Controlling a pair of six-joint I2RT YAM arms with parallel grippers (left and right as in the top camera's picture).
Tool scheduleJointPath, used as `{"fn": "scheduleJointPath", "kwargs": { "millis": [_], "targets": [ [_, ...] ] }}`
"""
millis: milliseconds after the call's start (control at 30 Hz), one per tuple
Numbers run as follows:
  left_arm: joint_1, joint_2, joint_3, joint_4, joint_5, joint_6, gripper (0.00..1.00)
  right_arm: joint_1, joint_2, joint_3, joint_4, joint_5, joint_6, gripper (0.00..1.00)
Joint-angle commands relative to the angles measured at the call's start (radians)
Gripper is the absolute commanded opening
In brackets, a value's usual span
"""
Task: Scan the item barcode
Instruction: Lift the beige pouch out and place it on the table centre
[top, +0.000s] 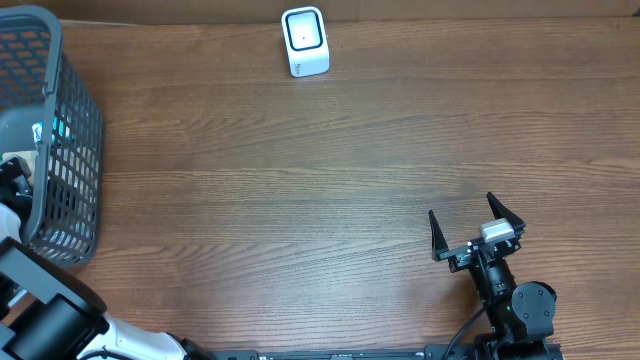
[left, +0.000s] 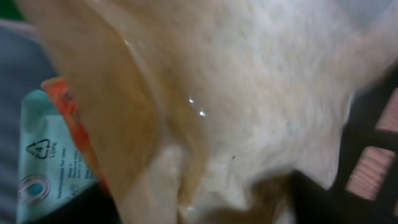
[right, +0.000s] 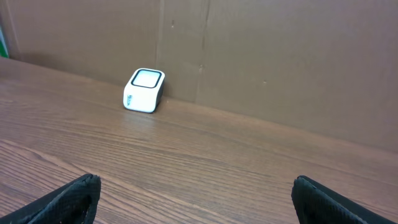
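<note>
A pale beige plastic-wrapped item (left: 249, 93) fills the left wrist view at very close range and is blurred. Beside it lie a teal packet (left: 40, 155) and an orange edge (left: 71, 118). No barcode shows. My left arm (top: 45, 320) reaches into the grey basket (top: 75, 130) at the table's left edge. Its fingers are hidden, so their state does not show. The white scanner (top: 304, 41) stands at the far edge, also seen as the scanner (right: 144, 91) in the right wrist view. My right gripper (top: 478, 232) hovers open and empty at the front right.
A brown cardboard wall (right: 280, 56) rises behind the scanner. The wooden table (top: 300, 200) stretches between the basket and the right arm. Dark basket mesh (left: 373, 155) shows at the right of the left wrist view.
</note>
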Motion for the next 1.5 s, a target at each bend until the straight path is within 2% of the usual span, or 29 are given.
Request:
{"fn": "scheduleJointPath", "kwargs": {
  "millis": [0,33,67,200,433,600,633,933,1133,1267,1367,1467],
  "targets": [
    [-0.005,0.019,-0.010,0.000,0.002,0.014,0.29,-0.003,-0.010,-0.010,0.005,0.005,0.006,1.00],
    [-0.005,0.019,-0.010,0.002,0.002,0.008,0.21,-0.003,-0.010,-0.010,0.005,0.005,0.006,1.00],
    [-0.005,0.019,-0.006,0.003,0.002,0.002,0.20,-0.003,-0.010,-0.010,0.005,0.005,0.006,1.00],
    [-0.005,0.013,0.031,-0.022,0.002,-0.064,0.19,-0.003,-0.010,-0.010,0.005,0.005,0.006,1.00],
    [-0.009,-0.017,0.182,-0.165,0.002,-0.079,0.18,-0.003,-0.010,-0.010,0.005,0.005,0.006,1.00],
    [-0.009,-0.032,0.322,-0.283,0.002,-0.162,0.04,-0.003,-0.010,-0.010,0.005,0.005,0.006,1.00],
    [-0.009,-0.036,0.354,-0.311,0.005,-0.184,0.04,-0.003,-0.010,-0.010,0.005,0.005,0.006,1.00],
    [-0.009,-0.098,0.692,-0.465,0.260,-0.280,0.05,-0.003,-0.010,-0.010,0.005,0.005,0.006,1.00],
    [-0.009,-0.200,0.924,-0.468,0.528,-0.354,0.08,-0.003,-0.010,-0.010,0.005,0.005,0.006,1.00],
    [-0.048,-0.293,0.985,-0.474,0.722,-0.361,0.09,-0.003,-0.010,-0.010,0.005,0.005,0.006,1.00],
    [-0.139,-0.354,0.985,-0.541,0.745,-0.343,0.09,-0.003,-0.010,-0.010,0.005,0.005,0.006,1.00],
    [-0.293,-0.380,0.983,-0.677,0.673,-0.256,0.10,-0.003,-0.010,-0.010,0.005,0.005,0.006,1.00]
  ]
}}
